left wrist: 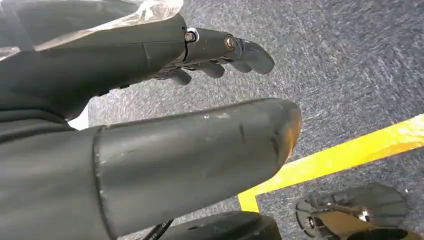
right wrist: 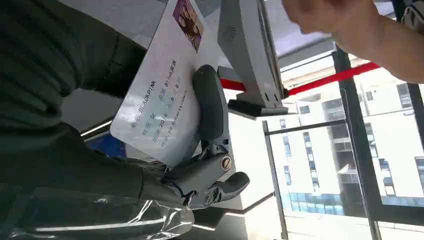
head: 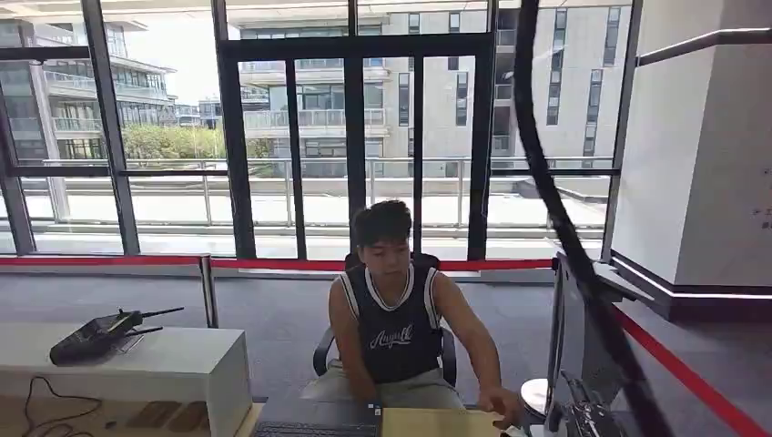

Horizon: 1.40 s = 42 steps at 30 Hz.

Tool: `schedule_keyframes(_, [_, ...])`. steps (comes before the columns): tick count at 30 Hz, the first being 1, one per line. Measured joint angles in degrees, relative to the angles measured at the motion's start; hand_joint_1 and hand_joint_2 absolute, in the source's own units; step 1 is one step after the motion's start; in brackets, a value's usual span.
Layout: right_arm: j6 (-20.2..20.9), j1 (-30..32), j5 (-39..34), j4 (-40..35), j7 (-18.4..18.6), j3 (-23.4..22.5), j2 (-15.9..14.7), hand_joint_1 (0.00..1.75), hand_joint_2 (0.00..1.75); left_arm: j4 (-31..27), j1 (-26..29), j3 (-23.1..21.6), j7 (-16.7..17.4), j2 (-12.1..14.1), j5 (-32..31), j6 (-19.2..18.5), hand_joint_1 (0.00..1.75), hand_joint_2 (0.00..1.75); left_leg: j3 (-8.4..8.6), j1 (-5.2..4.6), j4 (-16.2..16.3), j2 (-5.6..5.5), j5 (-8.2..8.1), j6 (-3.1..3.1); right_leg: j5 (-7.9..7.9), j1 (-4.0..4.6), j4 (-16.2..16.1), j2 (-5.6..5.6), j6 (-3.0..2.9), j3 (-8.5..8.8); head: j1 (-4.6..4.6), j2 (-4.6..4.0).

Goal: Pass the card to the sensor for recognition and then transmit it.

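The right hand (right wrist: 200, 150) pinches a white card (right wrist: 157, 95) in the right wrist view: the thick thumb goes behind the card from the upper left, and one finger lies along the card's printed face while another curls below its lower edge at centre-bottom of the frame. The card stands tilted, its small photo corner at the upper middle of the frame, with lines of print running along its length. Just beside the card's upper end stands a grey sensor (right wrist: 247, 60) on a stand, near the card; whether they touch cannot be told. At the upper right of that frame a person's hand (right wrist: 335, 20) reaches in, apart from the card.

In the left wrist view the left hand (left wrist: 165, 105) holds nothing. Its thumb stretches across the middle of the frame, the darker fingers (left wrist: 240, 50) extended and loosely apart at upper centre, over grey carpet (left wrist: 350, 60) crossed by a yellow floor line (left wrist: 345, 155) at lower right.

In the head view a person (head: 396, 319) in a dark sleeveless top sits at centre, one arm reaching to the lower right onto a desk (head: 437, 423). At lower left a white counter (head: 182, 364) bears a black handheld device (head: 100, 335).
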Motion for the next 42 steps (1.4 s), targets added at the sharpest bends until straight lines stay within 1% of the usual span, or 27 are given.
schedule_keyframes(7, [0.57,-2.42,1.46,2.12,-1.05,1.9,4.51,1.75,1.75,0.0,-1.31,-1.57,1.05,0.0,-1.75,-0.94,0.0,0.0,-0.01,0.0,0.0,-0.01,0.01,-0.02,0.0,0.0,0.01,0.0,0.0,-0.02,0.02,0.0])
schedule_keyframes(11, [0.46,-4.57,2.77,5.02,-2.38,3.06,7.87,1.75,1.75,0.0,-2.18,-2.36,2.21,0.0,-2.54,-1.45,0.0,0.0,-0.03,0.01,0.0,0.0,0.02,-0.03,0.0,0.01,0.03,0.0,0.0,-0.03,0.02,0.0])
schedule_keyframes(15, [0.33,-6.31,3.69,8.19,-2.71,4.02,11.13,1.75,1.75,0.0,-2.83,-3.3,2.86,0.0,-2.95,-1.58,0.0,0.0,-0.02,0.02,0.0,0.0,0.02,-0.03,0.0,0.03,0.03,0.0,0.0,-0.04,0.04,0.0])
schedule_keyframes(19, [0.31,-7.37,3.69,10.71,-2.71,4.83,13.21,1.75,1.75,0.0,-3.17,-3.87,2.89,0.0,-3.26,-1.6,0.0,0.0,-0.03,0.02,0.0,0.0,0.02,-0.03,0.0,0.03,0.02,0.0,-0.01,-0.04,0.04,0.0])
schedule_keyframes(20, [0.29,-7.51,3.69,11.3,-2.71,4.99,13.6,1.62,1.75,0.0,-3.21,-4.09,2.89,0.0,-3.3,-1.6,0.0,0.0,-0.02,0.02,0.0,0.0,0.02,-0.03,0.0,0.03,0.02,0.0,-0.01,-0.04,0.07,0.0])
schedule_keyframes(22, [0.09,-7.71,3.67,12.63,-2.71,5.29,14.3,1.48,1.75,0.0,-3.32,-4.48,2.88,0.0,-3.32,-1.6,0.0,0.0,-0.02,0.02,0.01,0.0,0.02,-0.03,0.0,0.03,0.02,0.0,0.0,-0.04,0.04,0.0])
schedule_keyframes(23, [-0.04,-7.69,3.63,13.09,-2.73,5.4,14.5,0.61,1.75,0.0,-3.34,-4.59,2.91,-0.02,-3.32,-1.6,0.0,0.0,-0.02,0.02,0.01,0.0,0.02,-0.03,0.0,0.03,0.01,0.0,0.0,-0.04,0.07,0.0])
schedule_keyframes(24, [-0.06,-7.69,3.63,13.42,-2.75,5.51,14.63,0.09,1.75,0.0,-3.34,-4.7,2.91,0.0,-3.32,-1.58,0.0,0.0,-0.02,0.02,0.01,0.0,0.02,-0.03,0.0,0.03,0.01,0.0,0.0,-0.04,0.05,0.0])
schedule_keyframes(25, [-0.06,-7.68,3.63,13.79,-2.82,5.62,14.78,0.02,1.75,0.0,-3.33,-4.72,2.93,0.0,-3.3,-1.58,0.0,0.0,-0.02,0.02,0.01,0.0,0.02,-0.03,0.0,0.03,0.02,0.0,0.0,-0.04,0.06,0.0])
schedule_keyframes(26, [-0.06,-7.68,3.52,14.1,-2.86,5.73,14.87,0.0,1.75,0.0,-3.34,-4.74,2.93,0.0,-3.28,-1.58,0.0,0.0,-0.01,0.02,0.01,0.0,0.02,-0.03,0.0,0.03,0.01,0.0,-0.01,-0.04,0.07,0.0])
schedule_keyframes(30, [-0.15,-7.63,3.3,15.58,-2.89,6.1,15.24,0.0,1.75,0.0,-3.33,-4.79,2.93,0.0,-3.0,-1.49,0.0,0.0,0.0,0.02,0.01,0.0,0.02,-0.03,0.01,0.03,0.01,0.0,-0.01,-0.05,0.07,0.0])
schedule_keyframes(31, [-0.37,-7.62,3.3,15.85,-2.89,6.12,15.33,0.0,0.0,0.0,-3.32,-4.79,2.93,0.0,-2.89,-1.49,0.0,0.0,0.0,0.02,0.01,0.0,0.02,-0.03,0.01,0.03,0.01,0.0,-0.01,-0.05,0.07,0.0])
schedule_keyframes(36, [-1.31,-7.63,2.95,17.38,-3.0,6.17,15.59,0.0,0.0,0.0,-3.29,-4.79,2.73,0.0,-2.87,-1.53,0.0,0.0,0.0,0.02,0.01,0.0,0.03,-0.04,0.01,0.04,0.02,0.0,-0.02,-0.05,0.04,0.0])
schedule_keyframes(42, [-2.42,-7.6,1.92,18.51,-4.11,6.17,15.61,0.0,0.0,0.0,-3.16,-4.79,2.45,0.07,-2.32,-1.4,0.0,0.0,-0.01,0.02,0.01,0.0,0.03,-0.04,0.01,0.04,0.02,0.0,-0.02,-0.05,0.04,0.0])
